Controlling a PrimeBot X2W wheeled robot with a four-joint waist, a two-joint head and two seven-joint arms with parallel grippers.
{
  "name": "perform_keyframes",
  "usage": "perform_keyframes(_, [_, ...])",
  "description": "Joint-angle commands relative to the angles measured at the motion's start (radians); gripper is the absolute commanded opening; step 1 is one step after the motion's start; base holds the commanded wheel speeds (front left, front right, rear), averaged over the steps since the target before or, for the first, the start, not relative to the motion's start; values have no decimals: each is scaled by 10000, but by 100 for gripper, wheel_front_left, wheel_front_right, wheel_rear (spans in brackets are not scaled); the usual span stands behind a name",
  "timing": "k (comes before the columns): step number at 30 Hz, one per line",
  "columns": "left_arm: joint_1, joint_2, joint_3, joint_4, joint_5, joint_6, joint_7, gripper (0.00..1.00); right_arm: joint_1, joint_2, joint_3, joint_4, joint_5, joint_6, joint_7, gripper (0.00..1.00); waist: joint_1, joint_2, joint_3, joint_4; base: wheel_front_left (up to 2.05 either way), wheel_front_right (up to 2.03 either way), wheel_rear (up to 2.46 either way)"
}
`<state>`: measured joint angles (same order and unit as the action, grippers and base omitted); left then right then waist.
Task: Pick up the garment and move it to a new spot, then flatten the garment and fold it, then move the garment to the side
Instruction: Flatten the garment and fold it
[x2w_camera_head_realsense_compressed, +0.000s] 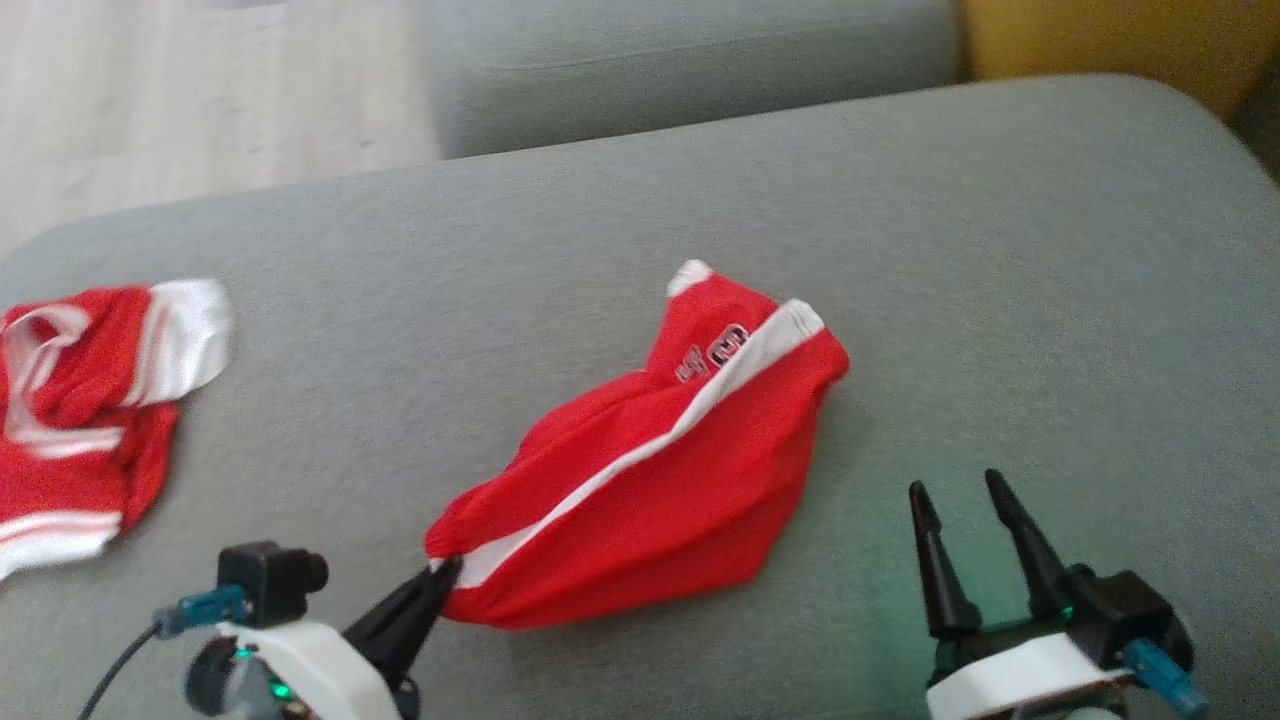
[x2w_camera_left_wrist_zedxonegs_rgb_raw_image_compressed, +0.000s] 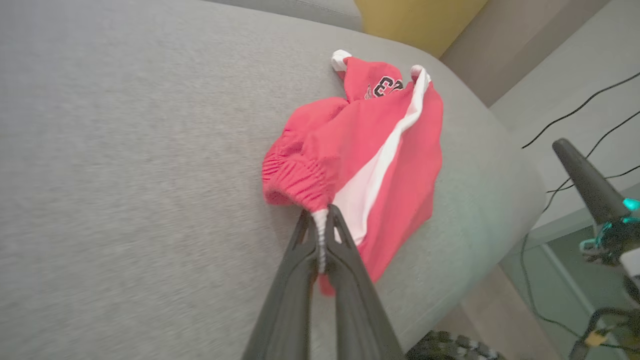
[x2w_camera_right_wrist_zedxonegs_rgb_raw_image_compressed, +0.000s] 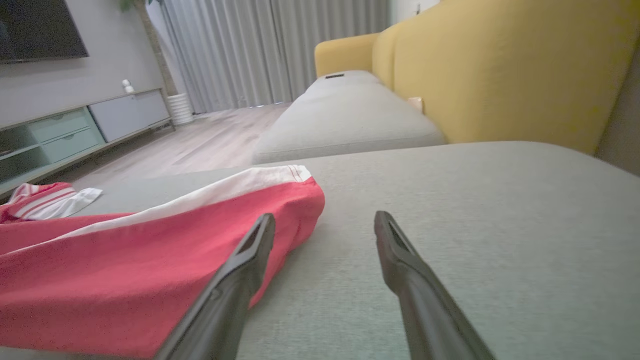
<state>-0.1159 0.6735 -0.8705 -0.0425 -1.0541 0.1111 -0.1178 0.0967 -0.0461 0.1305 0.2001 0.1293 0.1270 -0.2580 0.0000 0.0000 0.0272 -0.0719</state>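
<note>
Soft even indoor light, faint shadows; slight blur, wrist views distorted.

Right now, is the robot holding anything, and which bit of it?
The left fingers are pinched shut on the red shorts, at the waistband edge where the white stripe ends. The right fingers are open and hold nothing.

Red fabric shorts (x2w_camera_head_realsense_compressed: 650, 470) with a white side stripe lay crumpled and half-folded on the grey sofa cushion (x2w_camera_head_realsense_compressed: 1000, 250), with the gathered waistband nearest its front edge.
</note>
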Motion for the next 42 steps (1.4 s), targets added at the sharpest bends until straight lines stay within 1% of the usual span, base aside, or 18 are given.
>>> perform_keyframes(1, [-724, 520, 384, -107, 398, -6, -174, 0, -291, -92, 409, -115, 254, 37, -38, 100, 0, 0, 21, 913, 0, 0, 0])
perform_keyframes(4, [-981, 507, 152, 182, 1035, 126, -201, 0, -712, -399, 909, 254, 979, 37, -38, 100, 0, 0, 144, 1448, 0, 0, 0])
perform_keyframes(8, [-1451, 412, -16, 702, 1626, 183, -203, 0, -1768, -1270, 1948, 895, 2286, 37, -38, 100, 0, 0, 401, 2020, 0, 0, 0])
perform_keyframes(10, [-1672, 277, -51, 975, 1748, 139, -214, 0, -2468, -1873, 2780, 1411, 3094, 37, -37, 100, 0, 0, 541, 2242, 0, 0, 0])
perform_keyframes(11, [-1672, 277, -51, 975, 1748, 139, -214, 0, -2468, -1873, 2780, 1411, 3094, 37, -37, 100, 0, 0, 541, 2242, 0, 0, 0])
perform_keyframes(12, [-1786, 213, -67, 1113, 1808, 116, -220, 0, -2849, -2166, 3213, 1643, 3565, 37, 16, 100, 0, 0, 603, 2330, 0, 0, 0])
perform_keyframes(13, [-1901, 162, -101, 1247, 1885, 83, -210, 0, -3224, -2415, 3595, 1834, 4147, 37, 211, 100, 0, 0, 672, 2416, 0, 0, 0])
perform_keyframes(14, [-2122, 47, -126, 1477, 2002, 43, -227, 0, -3980, -2936, 4262, 2029, 5187, 37, 540, 100, 0, 0, 790, 2566, 0, 0, 0])
perform_keyframes(15, [-2122, 47, -126, 1477, 2002, 43, -227, 0, -3980, -2936, 4262, 2029, 5187, 37, 540, 100, 0, 0, 790, 2566, 0, 0, 0])
perform_keyframes(18, [-2409, -94, -157, 1774, 2104, -61, -230, 0, -4798, -3592, 5232, 2121, 6805, 37, 1385, 100, 0, 0, 941, 2769, 0, 0, 0])
perform_keyframes(20, [-2591, -174, -197, 1979, 2192, -132, -229, 0, -5208, -4047, 5786, 2155, 7538, 37, 1821, 100, 0, 0, 1025, 2897, 0, 0, 0])
perform_keyframes(26, [-2929, -421, -320, 2421, 2346, -305, -259, 0, -5790, -4949, 7146, 2249, 8651, 37, 2437, 100, 0, 0, 1075, 3113, 0, 0, 0])
perform_keyframes(32, [-2914, -478, -326, 2609, 2324, -328, -392, 0, -6017, -5246, 8019, 2200, 9229, 37, 2095, 100, 0, 0, 995, 3069, 0, 0, 0])
perform_keyframes(33, [-2898, -482, -326, 2623, 2313, -329, -412, 0, -6063, -5254, 8144, 2205, 9298, 37, 2005, 98, 0, 0, 984, 3059, 0, 0, 0])
perform_keyframes(35, [-2879, -491, -340, 2636, 2306, -330, -430, 0, -6161, -5262, 8374, 2236, 9420, 37, 1818, 83, 0, 0, 971, 3048, 0, 0, 0])
perform_keyframes(37, [-2877, -507, -359, 2640, 2305, -330, -433, 0, -6260, -5250, 8541, 2244, 9585, 37, 1587, 79, 0, 0, 966, 3054, 0, 0, 0])
perform_keyframes(40, [-2892, -526, -387, 2647, 2301, -344, -424, 0, -6445, -5304, 8864, 2261, 9707, 37, 1339, 49, 0, 0, 962, 3073, 0, 0, 0])
perform_keyframes(42, [-2904, -527, -403, 2656, 2299, -354, -413, 0, -6598, -5345, 9053, 2291, 9737, 37, 1109, 38, 0, 0, 948, 3083, 0, 0, 0])
